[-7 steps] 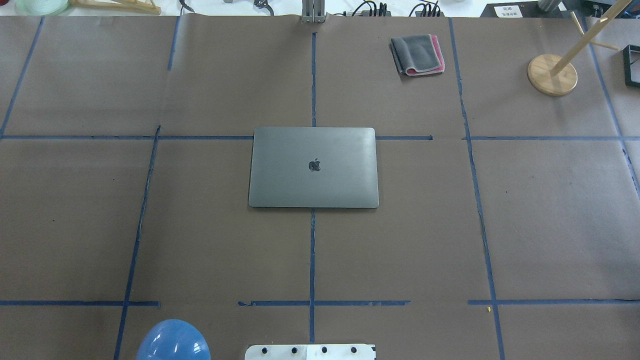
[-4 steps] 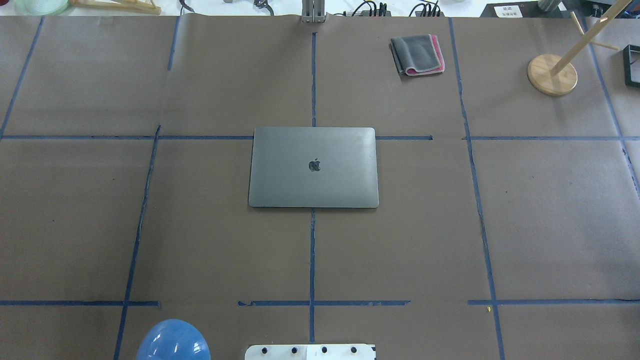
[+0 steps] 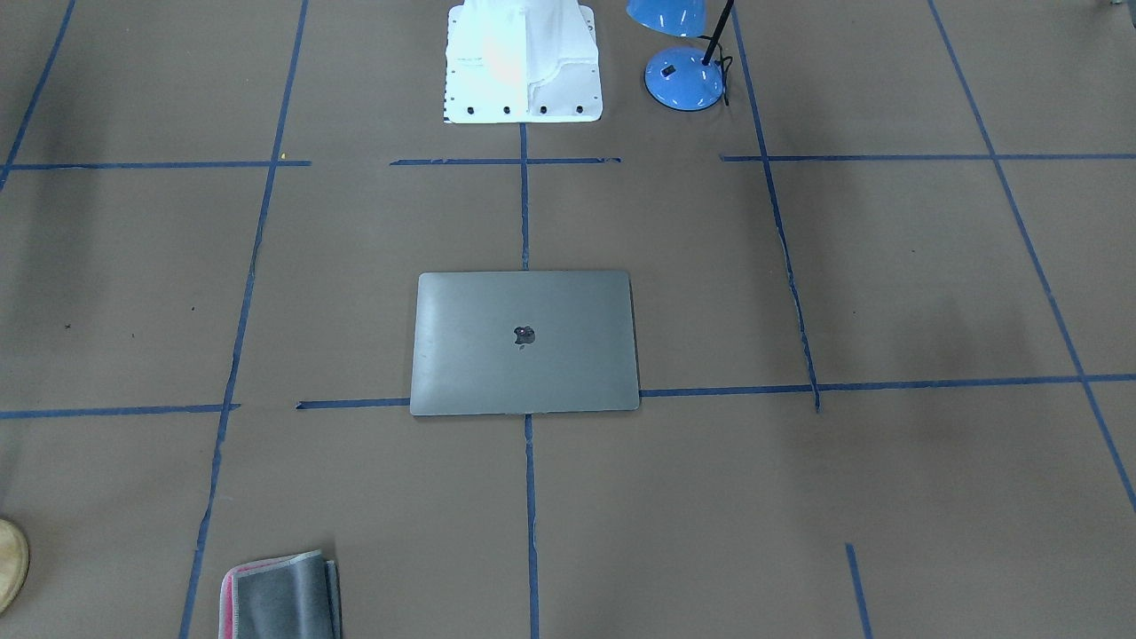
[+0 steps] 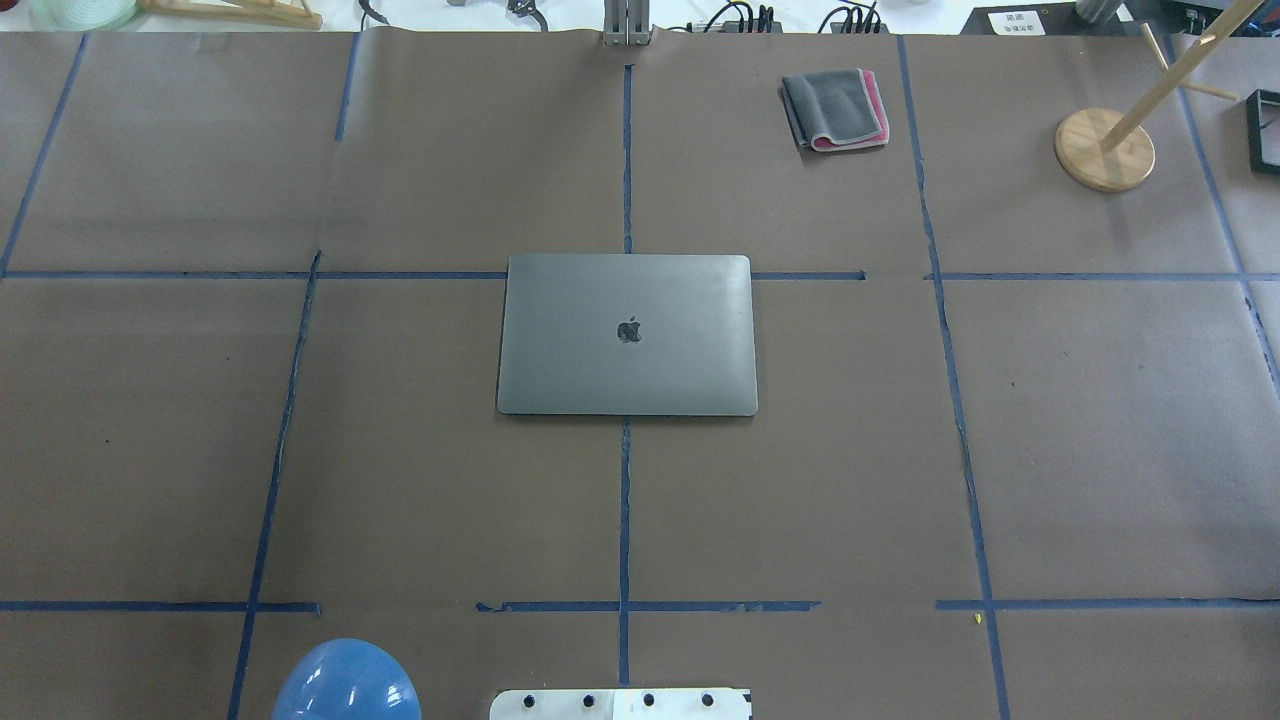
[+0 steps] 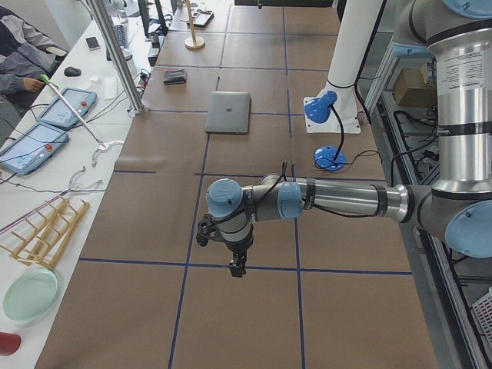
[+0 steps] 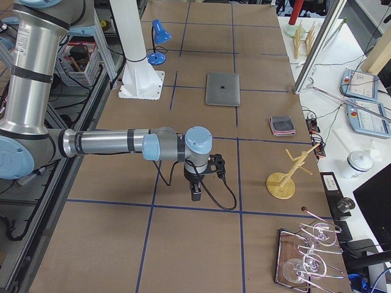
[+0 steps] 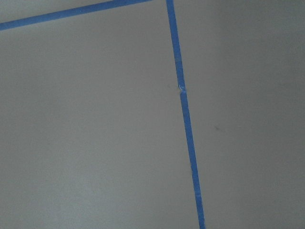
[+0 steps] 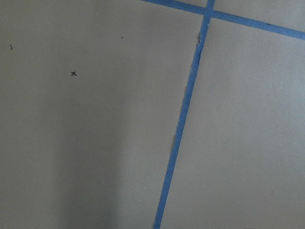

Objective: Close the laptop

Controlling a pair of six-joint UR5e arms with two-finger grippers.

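The space-grey laptop lies flat in the middle of the table with its lid down and the dark apple logo facing up. It also shows in the front-facing view, the left view and the right view. My left gripper hangs over bare table paper far from the laptop, toward the table's left end. My right gripper hangs over bare paper toward the right end. Both show only in the side views, so I cannot tell whether they are open or shut. The wrist views show only paper and blue tape.
A folded grey cloth with a pink edge lies at the far right of the laptop. A blue lamp stands beside the white robot base. A wooden stand is at the far right corner.
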